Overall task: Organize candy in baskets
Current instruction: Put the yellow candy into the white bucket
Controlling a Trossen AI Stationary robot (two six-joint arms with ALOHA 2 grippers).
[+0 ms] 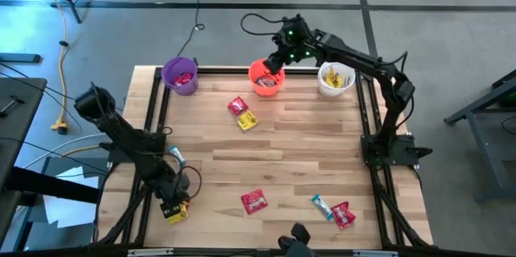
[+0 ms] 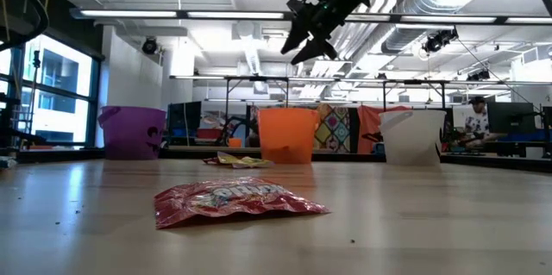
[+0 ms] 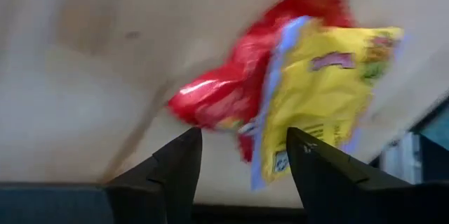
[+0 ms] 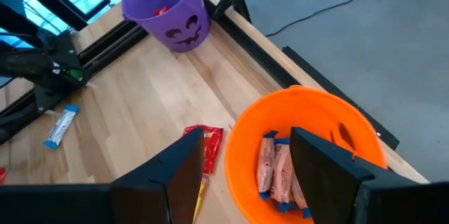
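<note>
Three buckets stand along the far edge: purple (image 1: pixel 180 76), orange (image 1: pixel 266 80) and white (image 1: pixel 334 79). The orange bucket (image 4: pixel 309 150) holds several pink-and-blue bars (image 4: pixel 277 171). My right gripper (image 4: pixel 245 175) hangs open just above it, with nothing between its fingers. Near the table's near left corner my left gripper (image 3: pixel 242 164) points down, open, over a small pile: a red packet and a yellow packet. The pile lies on the wood, and the view of it is blurred.
Loose candy lies on the wood: a red (image 1: pixel 237 105) and a yellow packet (image 1: pixel 247 120) mid-table, a red packet (image 1: pixel 254 201) near the front, a blue bar (image 1: pixel 322 206) beside a red packet (image 1: pixel 343 215) at the near right, a blue bar (image 1: pixel 177 157) by the left arm.
</note>
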